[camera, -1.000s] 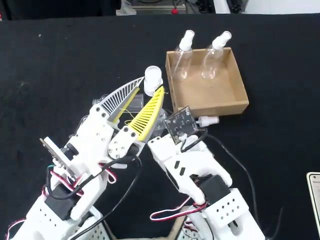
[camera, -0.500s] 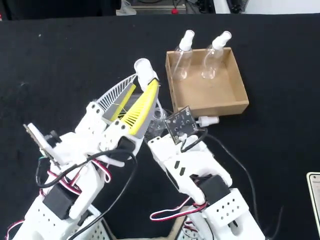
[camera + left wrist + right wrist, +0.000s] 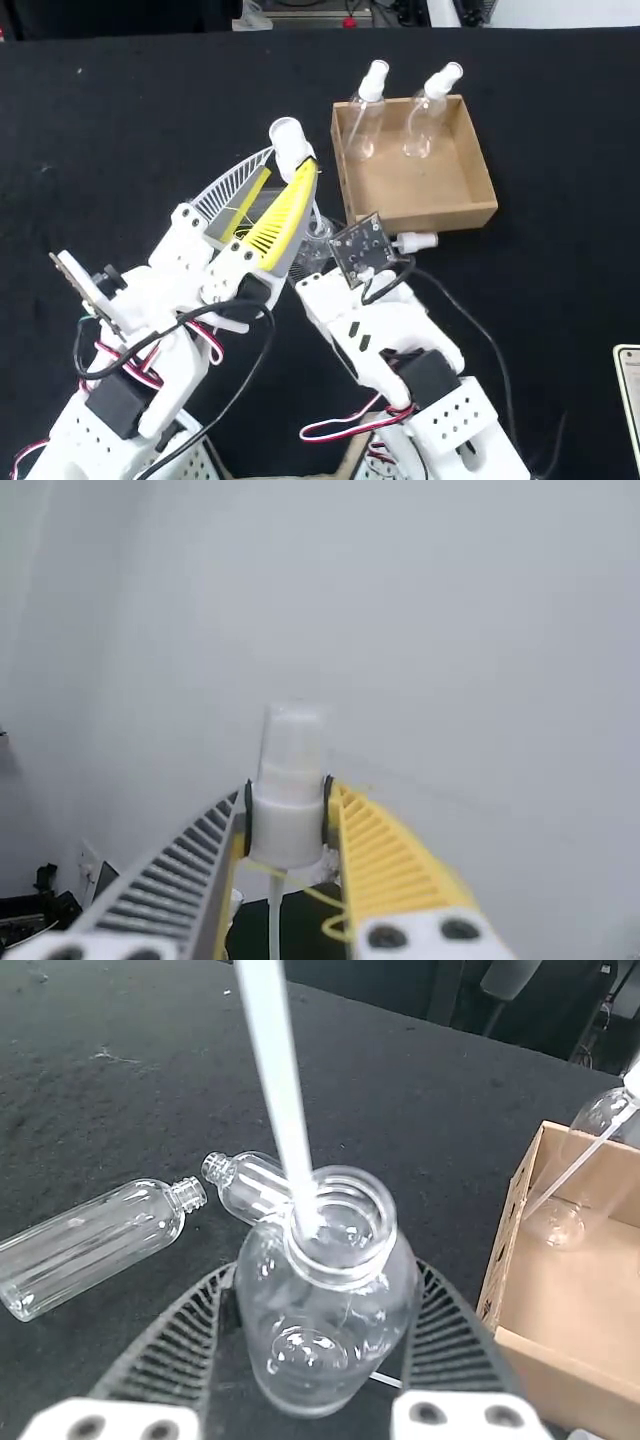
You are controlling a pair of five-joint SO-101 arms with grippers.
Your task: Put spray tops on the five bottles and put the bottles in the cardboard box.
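Observation:
My left gripper (image 3: 287,825) is shut on a white spray top (image 3: 290,785), held above the table with its thin tube (image 3: 285,1110) hanging down; in the high view the spray top (image 3: 288,140) sits at the fingertips left of the cardboard box (image 3: 475,190). The tube's end enters the open neck of a clear bottle (image 3: 325,1310), which my right gripper (image 3: 320,1350) holds upright, shut on its body. In the high view this bottle (image 3: 318,238) shows between the two arms. Two capped bottles (image 3: 362,120) (image 3: 430,115) lean in the box's far side.
Two uncapped clear bottles (image 3: 95,1240) (image 3: 245,1180) lie on their sides on the black table beyond my right gripper. A loose spray top (image 3: 418,241) lies by the box's near wall. A white object (image 3: 630,395) sits at the table's right edge.
My left gripper has swung left and back with the spray top, tilting it to the left over the bottle between one second and half a second ago. The right arm has kept still.

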